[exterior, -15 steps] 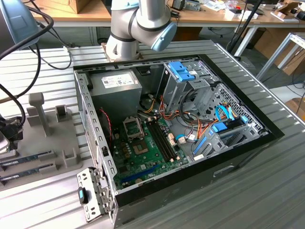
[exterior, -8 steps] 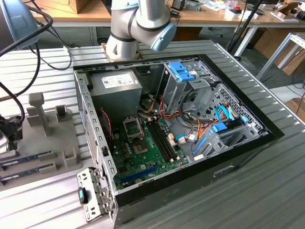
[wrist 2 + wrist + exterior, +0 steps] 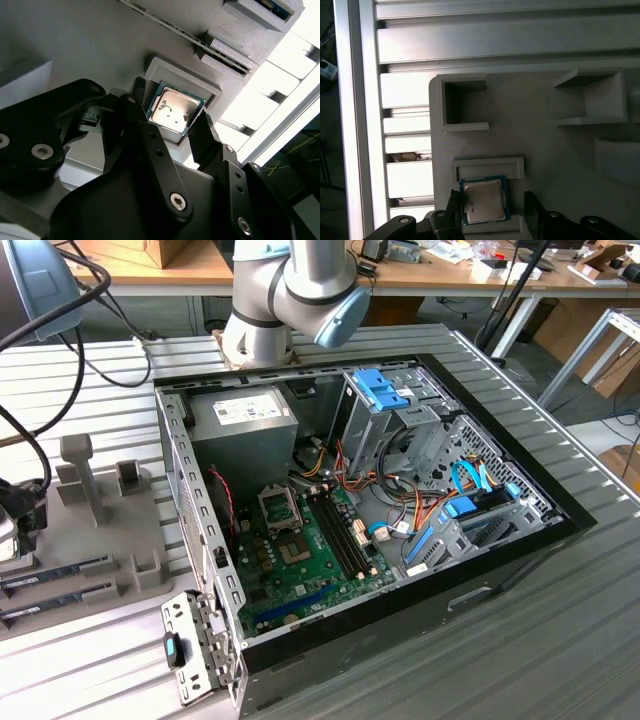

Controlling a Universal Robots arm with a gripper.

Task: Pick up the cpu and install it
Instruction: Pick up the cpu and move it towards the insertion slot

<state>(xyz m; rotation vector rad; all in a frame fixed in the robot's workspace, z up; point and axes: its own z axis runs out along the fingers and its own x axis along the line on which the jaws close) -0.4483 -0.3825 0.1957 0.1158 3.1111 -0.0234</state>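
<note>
Sitting flat in a shallow square pocket of the grey holder (image 3: 520,115), the cpu (image 3: 172,107) shows its silver top and thin green rim in both wrist views. It is not lifted; it rests in the pocket, level with its walls.

Around it hangs the end effector (image 3: 170,114), spread wide, with 1 dark finger on each of 2 opposite sides of the chip. In the first wrist view the fingers (image 3: 453,205) bracket the cpu (image 3: 485,201): 1 stands just beside its edge, and the other is set off by a clear gap. Neither seems to press on it.

I judge this to be the pick-up step, right at the point of the grasp, with nothing of the install done. Closing calls for an even squeeze on the 2 edges, squarely centred, so the chip is not tilted or dragged against the pocket wall.

Further out, the holder lies on the slatted metal table (image 3: 560,640), toward the exterior view's left, with 2 memory sticks (image 3: 60,568) in its slots. Well apart, toward the exterior view's right, the open computer case (image 3: 590,522) lies on its side, and the socket (image 3: 279,506) on the motherboard (image 3: 300,552) looks empty.
</note>
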